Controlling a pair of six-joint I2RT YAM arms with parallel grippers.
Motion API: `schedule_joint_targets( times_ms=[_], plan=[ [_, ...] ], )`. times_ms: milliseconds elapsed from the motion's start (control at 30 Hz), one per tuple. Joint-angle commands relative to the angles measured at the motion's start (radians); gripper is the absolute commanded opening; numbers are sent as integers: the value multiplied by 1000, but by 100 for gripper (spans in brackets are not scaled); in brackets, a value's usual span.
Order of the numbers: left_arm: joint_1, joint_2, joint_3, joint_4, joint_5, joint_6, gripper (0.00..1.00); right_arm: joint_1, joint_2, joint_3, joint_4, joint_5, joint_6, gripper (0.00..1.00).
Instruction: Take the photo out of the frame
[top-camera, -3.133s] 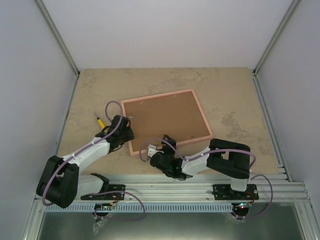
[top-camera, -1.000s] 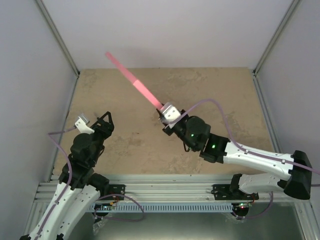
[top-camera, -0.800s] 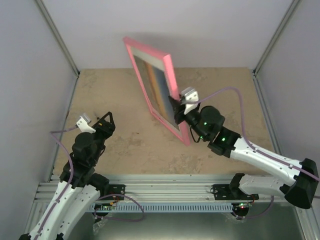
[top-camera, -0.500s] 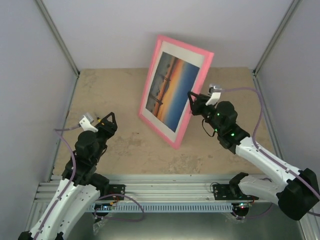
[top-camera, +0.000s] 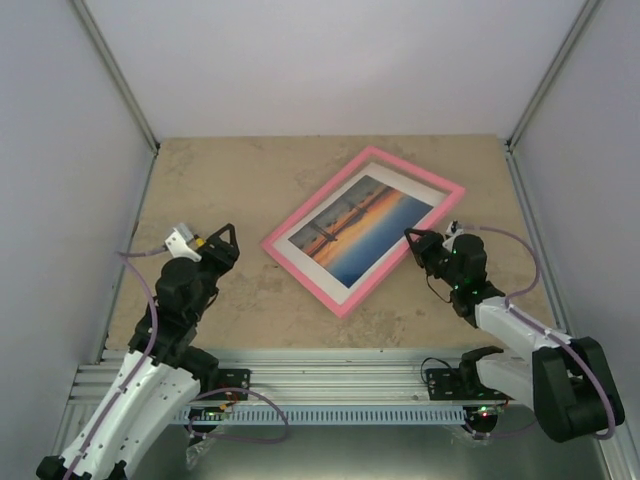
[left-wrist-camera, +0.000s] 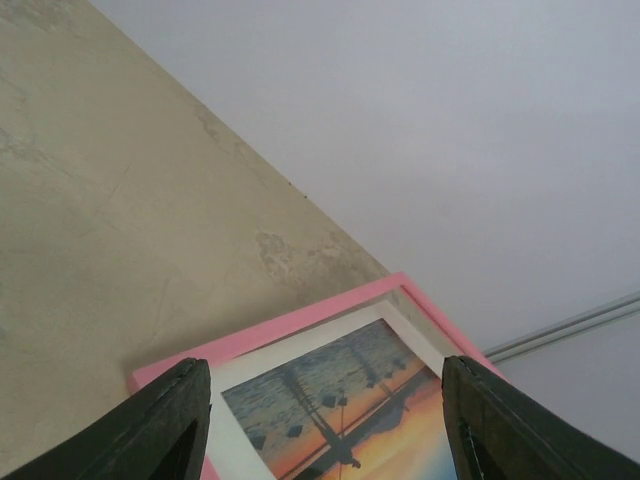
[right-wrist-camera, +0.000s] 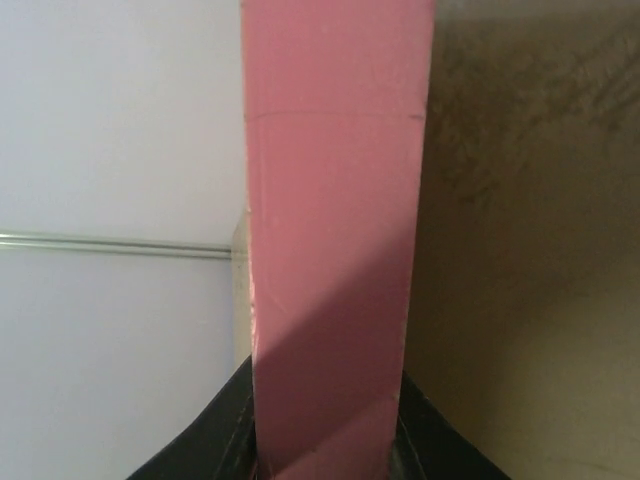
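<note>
The pink frame (top-camera: 300, 279) is held picture side up, turned at a diagonal. The photo (top-camera: 355, 228) with its orange sky sits inside it, behind the white mat (top-camera: 415, 191), so it is not yet taken out. The right gripper (top-camera: 413, 243) is at the right-hand edge of the frame. In its wrist view the pink bar runs straight up between the two fingers, which are clenched on it. That edge is held up off the table. The left gripper (top-camera: 222, 242) hangs in the air near the frame's left corner, apart from it. Its fingers (left-wrist-camera: 170, 420) are spread wide with nothing between them, and they point toward the picture. I judge the step in hand to be the placing and steadying of the frame. From this side the back is not visible, and nothing shows loose at the front. The next move, I think, calls for one arm to keep the frame firm while the other finds an edge of the photo to pull.
</note>
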Motion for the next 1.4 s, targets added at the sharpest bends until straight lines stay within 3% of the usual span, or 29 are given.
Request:
schedule_joint_targets(
  times_ms=[0,267,500,700,1100,1167,1267,1367],
  plan=[
    [0,16,-14,39,20,-5,65,-30,43,-21,-1,-133,-85,1],
    [1,54,-23,54,32,-2,65,-95,197,23,-157,-230,-181,1],
    [1,94,-40,79,56,0,65,-84,432,119,-132,-343,-288,0],
    [1,159,-36,93,83,16,66,-31,636,341,-200,-413,-429,0],
    [1,223,-41,91,39,72,67,122,915,689,-331,-446,-527,2],
    [1,248,-41,98,42,85,67,131,940,729,-359,-446,-543,7],
    [1,292,-42,108,42,104,68,134,948,755,-394,-418,-568,26],
    [1,344,-43,134,42,109,69,131,941,764,-430,-380,-596,35]
  ],
)
